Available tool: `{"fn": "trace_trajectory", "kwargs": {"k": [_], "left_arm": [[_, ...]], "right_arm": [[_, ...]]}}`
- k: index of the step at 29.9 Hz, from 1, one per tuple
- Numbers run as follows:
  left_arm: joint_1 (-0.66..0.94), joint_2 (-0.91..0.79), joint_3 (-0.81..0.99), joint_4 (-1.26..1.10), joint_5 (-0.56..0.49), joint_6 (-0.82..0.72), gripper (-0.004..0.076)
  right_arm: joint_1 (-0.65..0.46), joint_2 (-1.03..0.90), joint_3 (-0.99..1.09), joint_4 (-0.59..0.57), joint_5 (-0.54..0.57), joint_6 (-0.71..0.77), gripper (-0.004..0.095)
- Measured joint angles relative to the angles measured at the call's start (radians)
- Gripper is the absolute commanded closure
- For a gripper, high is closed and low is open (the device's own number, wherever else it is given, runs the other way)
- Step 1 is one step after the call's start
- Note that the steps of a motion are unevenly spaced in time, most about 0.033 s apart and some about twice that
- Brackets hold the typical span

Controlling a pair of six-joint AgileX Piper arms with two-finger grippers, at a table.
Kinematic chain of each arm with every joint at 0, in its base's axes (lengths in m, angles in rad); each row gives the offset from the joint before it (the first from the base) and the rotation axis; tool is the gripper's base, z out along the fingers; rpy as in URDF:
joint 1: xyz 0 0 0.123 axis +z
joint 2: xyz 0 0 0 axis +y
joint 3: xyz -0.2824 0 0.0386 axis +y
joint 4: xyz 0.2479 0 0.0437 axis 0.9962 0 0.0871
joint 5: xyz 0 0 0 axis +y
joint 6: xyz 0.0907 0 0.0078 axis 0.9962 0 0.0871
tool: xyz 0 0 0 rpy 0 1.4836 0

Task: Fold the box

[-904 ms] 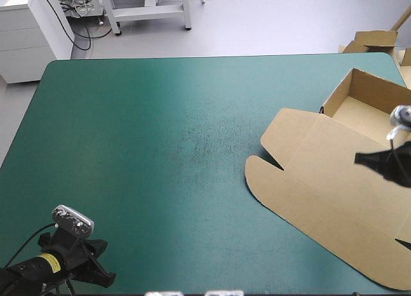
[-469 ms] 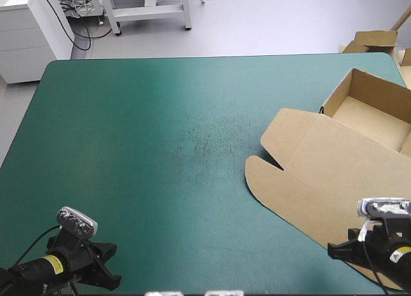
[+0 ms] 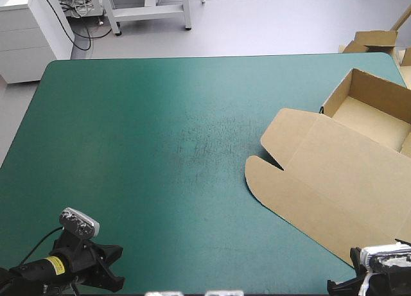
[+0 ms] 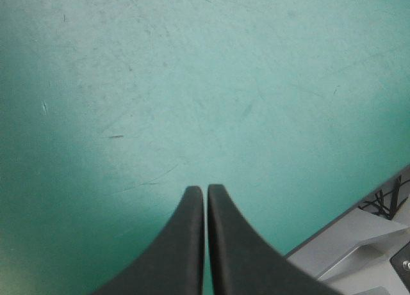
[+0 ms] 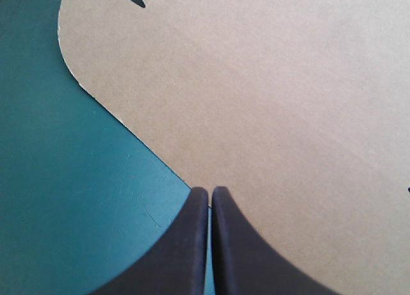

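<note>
The brown box lies at the table's right side as an open tray with its lid spread flat toward the near edge. My right gripper is at the table's near right corner, shut, with nothing in it. In the right wrist view its tips point at the lid's straight, slanting edge. My left gripper sits at the near left corner, far from the box. It is shut too, with only bare teal-green cover ahead of it.
More brown board shows beyond the table's far right corner. The teal-green cover stretches bare from the left edge to the box. The table's near edge runs close beside the left gripper.
My right gripper has drawn back from over the tray to the table's near right corner. The left gripper has edged slightly to the right. The box has not moved.
</note>
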Motion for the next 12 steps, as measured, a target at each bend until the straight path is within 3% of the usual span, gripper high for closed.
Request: {"fn": "trace_trajectory", "kwargs": {"k": [12], "left_arm": [[0.000, 0.000, 0.000, -0.004, 0.000, 0.002, 0.0731]], "right_arm": [[0.000, -0.034, 0.000, -0.001, -0.005, 0.001, 0.0910]]}}
